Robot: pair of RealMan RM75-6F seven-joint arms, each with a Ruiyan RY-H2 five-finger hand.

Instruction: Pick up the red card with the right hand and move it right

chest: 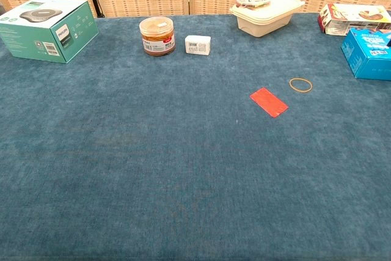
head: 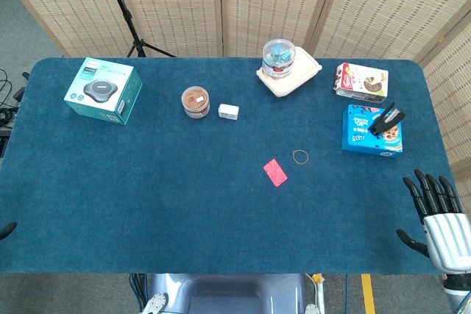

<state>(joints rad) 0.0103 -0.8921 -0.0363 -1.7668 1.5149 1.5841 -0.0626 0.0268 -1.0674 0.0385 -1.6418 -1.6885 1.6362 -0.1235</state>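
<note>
Bare cloth surrounds the red card (head: 274, 173); a rubber band (head: 301, 156) (seemingly flat) lies near.

The robot hand (head: 436, 215) has black fingers and a white palm.

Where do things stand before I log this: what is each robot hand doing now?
Left robot hand: open, barely in view at the left edge.
Right robot hand: open, fingers spread, holding nothing.

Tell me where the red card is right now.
The red card lies flat on the blue table, a little right of centre in both views, just near-left of the rubber band. The right hand is far off at the table's right edge.
</note>
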